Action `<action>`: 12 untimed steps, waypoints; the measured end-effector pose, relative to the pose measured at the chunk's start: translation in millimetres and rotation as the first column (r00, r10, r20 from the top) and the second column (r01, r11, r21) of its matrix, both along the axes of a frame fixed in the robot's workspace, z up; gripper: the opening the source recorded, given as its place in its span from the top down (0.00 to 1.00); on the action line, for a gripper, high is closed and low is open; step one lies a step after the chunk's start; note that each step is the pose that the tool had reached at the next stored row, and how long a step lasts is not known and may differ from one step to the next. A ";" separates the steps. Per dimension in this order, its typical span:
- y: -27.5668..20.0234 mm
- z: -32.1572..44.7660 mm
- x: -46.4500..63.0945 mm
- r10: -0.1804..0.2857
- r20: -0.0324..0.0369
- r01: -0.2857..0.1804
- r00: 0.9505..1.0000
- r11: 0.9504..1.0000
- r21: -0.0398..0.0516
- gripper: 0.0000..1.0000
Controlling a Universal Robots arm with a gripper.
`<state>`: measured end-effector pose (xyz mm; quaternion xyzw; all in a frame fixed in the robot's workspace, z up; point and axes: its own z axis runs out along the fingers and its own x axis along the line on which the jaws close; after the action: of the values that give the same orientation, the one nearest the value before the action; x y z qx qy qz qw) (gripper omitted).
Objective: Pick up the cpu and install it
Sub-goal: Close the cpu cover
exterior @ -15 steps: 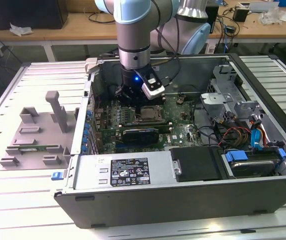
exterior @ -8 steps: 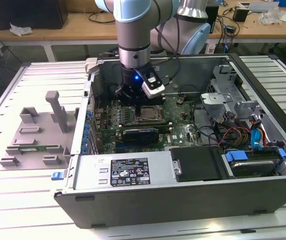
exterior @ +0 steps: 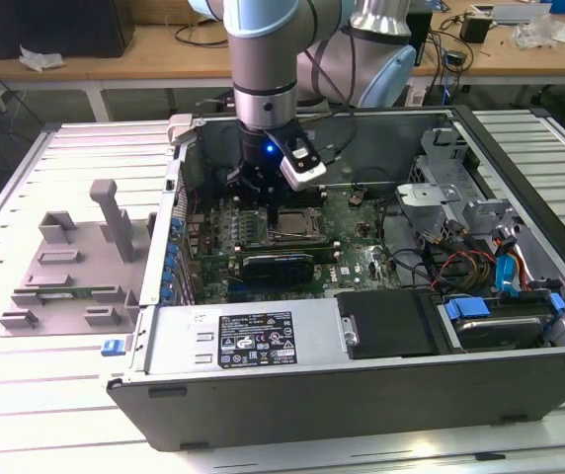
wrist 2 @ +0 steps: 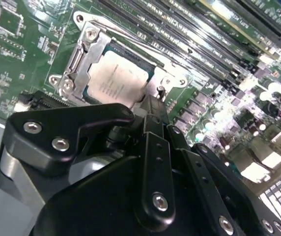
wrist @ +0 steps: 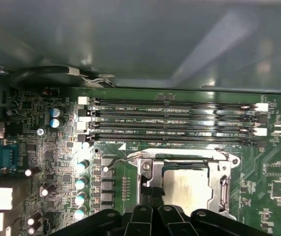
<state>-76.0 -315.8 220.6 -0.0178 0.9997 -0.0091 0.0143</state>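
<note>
Lying flat in its socket [wrist 2: 76, 66], the cpu [wrist 2: 117, 78] is judged light, stiff, fragile, best taken by its edges; the fingers [wrist 2: 153, 115] are seen closed, empty.

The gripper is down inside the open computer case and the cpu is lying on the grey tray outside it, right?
Not quite. The gripper is down inside the computer case, but the cpu sits in the socket there, not on the grey tray, as the second wrist view shows.
</note>
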 end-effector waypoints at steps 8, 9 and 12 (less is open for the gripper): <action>0.0 21.5 0.0 0.000 0.000 0.000 1.000 1.000 -0.001 0.89; 0.0 21.5 0.1 0.000 0.000 0.000 1.000 1.000 -0.001 0.89; 0.0 21.6 0.0 0.000 0.000 0.000 1.000 1.000 -0.001 0.89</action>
<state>-76.0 -315.7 242.2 -0.0178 0.9997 -0.0097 0.0143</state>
